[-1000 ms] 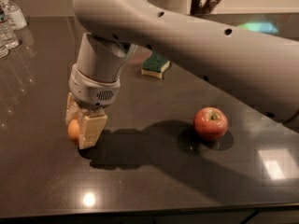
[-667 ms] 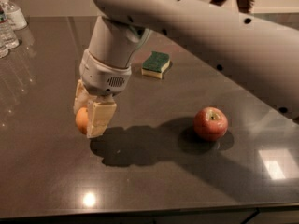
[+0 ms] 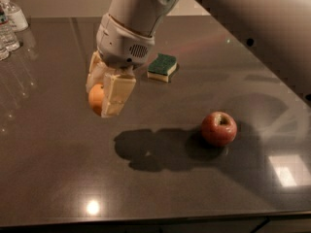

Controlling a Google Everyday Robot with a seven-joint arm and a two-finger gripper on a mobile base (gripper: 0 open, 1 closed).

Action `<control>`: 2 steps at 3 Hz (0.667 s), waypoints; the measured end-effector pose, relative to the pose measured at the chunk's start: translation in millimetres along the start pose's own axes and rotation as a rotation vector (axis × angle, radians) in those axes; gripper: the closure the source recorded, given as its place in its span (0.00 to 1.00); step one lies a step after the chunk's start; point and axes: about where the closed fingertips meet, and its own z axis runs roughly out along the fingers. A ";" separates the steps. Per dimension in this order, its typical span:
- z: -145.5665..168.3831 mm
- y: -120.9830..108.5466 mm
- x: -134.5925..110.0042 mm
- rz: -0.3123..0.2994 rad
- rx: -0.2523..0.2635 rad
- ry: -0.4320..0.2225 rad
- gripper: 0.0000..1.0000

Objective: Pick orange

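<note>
Raised since the earlier frame, the gripper [image 3: 106, 93] hangs above the table [image 3: 58, 169], clamped across the middle of the orange [image 3: 96, 97], a light, firm, matte-skinned fruit unlikely to slip.

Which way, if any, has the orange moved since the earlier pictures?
Yes. Gripped in the claw above the table, the orange rose and shifted right, toward the sponge.
</note>
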 end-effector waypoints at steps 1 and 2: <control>-23.2 -2.3 -4.4 -0.015 0.024 0.015 1.00; -51.1 -10.6 -6.5 -0.019 0.069 0.051 1.00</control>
